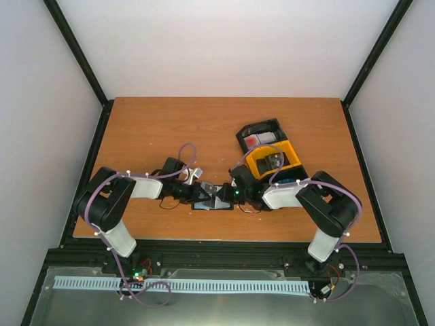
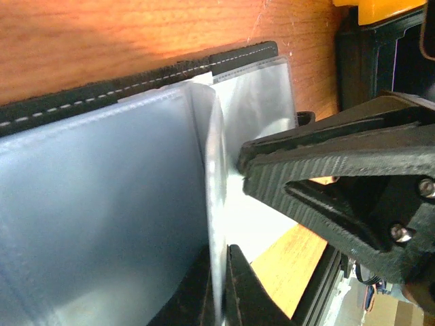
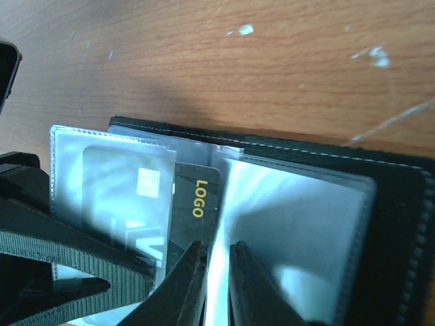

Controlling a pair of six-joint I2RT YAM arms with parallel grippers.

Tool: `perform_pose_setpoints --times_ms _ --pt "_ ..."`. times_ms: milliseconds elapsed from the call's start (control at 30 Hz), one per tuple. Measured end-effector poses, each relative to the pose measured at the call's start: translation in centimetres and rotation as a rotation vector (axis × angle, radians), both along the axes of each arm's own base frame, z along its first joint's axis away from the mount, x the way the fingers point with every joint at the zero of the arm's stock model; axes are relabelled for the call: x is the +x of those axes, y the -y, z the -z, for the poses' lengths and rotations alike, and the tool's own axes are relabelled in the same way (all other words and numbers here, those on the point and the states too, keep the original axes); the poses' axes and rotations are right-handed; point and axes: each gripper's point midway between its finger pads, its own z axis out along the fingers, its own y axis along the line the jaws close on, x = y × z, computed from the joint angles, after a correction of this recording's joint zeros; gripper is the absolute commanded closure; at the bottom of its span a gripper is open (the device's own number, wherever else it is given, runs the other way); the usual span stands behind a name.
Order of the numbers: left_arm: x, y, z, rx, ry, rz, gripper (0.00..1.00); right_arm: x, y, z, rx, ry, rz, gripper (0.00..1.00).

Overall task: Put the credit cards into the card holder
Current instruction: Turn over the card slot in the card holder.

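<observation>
The black card holder (image 1: 212,202) lies open on the table between both arms, its clear sleeves fanned up. In the right wrist view a dark grey credit card (image 3: 194,200) marked "LOGO" lies in the card holder (image 3: 401,224), its left part under a clear sleeve. My right gripper (image 3: 216,272) is part open around the edge of a clear sleeve (image 3: 292,224) beside that card. My left gripper (image 2: 221,288) is shut on another upright clear sleeve (image 2: 212,176), with the stitched edge of the holder (image 2: 136,85) behind. The right gripper's fingers (image 2: 340,170) sit close on its right.
A joined row of trays stands at the back right: a black tray (image 1: 266,126) holding a red-and-white card (image 1: 258,139), then a yellow tray (image 1: 257,163). The table's front edge (image 1: 224,239) is close below the holder.
</observation>
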Motion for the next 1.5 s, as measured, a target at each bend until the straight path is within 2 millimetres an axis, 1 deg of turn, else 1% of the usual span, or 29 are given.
perform_pose_setpoints --times_ms 133,233,300,467,567,733,833,967,1033,1167,1367,1500 --pt "0.1 0.0 0.0 0.006 0.002 0.000 0.99 0.1 1.2 -0.2 -0.053 0.009 0.036 0.92" --pt "0.0 0.0 0.0 0.007 0.001 0.001 0.96 0.0 1.6 0.1 -0.091 0.005 0.039 0.94" --pt "0.1 0.0 0.0 0.009 0.000 0.002 0.93 0.1 1.2 0.2 -0.105 0.006 0.026 0.94" --pt "0.0 -0.1 -0.2 0.018 0.003 -0.001 0.85 0.2 -0.6 0.3 -0.126 0.012 -0.021 0.95" --pt "0.0 -0.1 -0.4 0.015 0.005 0.001 0.80 0.4 -1.2 0.3 -0.148 0.016 -0.038 0.95" --pt "-0.2 0.0 -0.6 0.002 0.000 0.011 0.72 0.3 -1.6 0.2 -0.135 0.024 -0.056 0.94" --pt "-0.3 0.2 -1.2 -0.015 0.005 0.019 0.66 0.1 -1.7 0.3 -0.101 0.029 -0.062 0.93" --pt "-0.4 0.5 -2.6 -0.054 0.033 0.037 0.64 -0.1 -1.6 0.3 -0.046 0.028 -0.055 0.93" --pt "-0.3 0.7 -3.3 -0.075 0.049 0.047 0.64 -0.2 -1.4 0.3 -0.036 0.028 -0.051 0.92" --pt "-0.5 0.9 -3.6 -0.095 0.049 0.060 0.64 -0.5 -0.8 0.2 -0.039 0.023 -0.036 0.92" --pt "-0.6 1.3 -3.9 -0.125 0.055 0.078 0.63 -0.4 1.3 -0.3 -0.100 0.048 0.031 0.90" --pt "-0.8 1.7 -3.9 -0.139 0.051 0.093 0.60 -0.2 2.8 -1.1 -0.139 0.079 0.077 0.89"
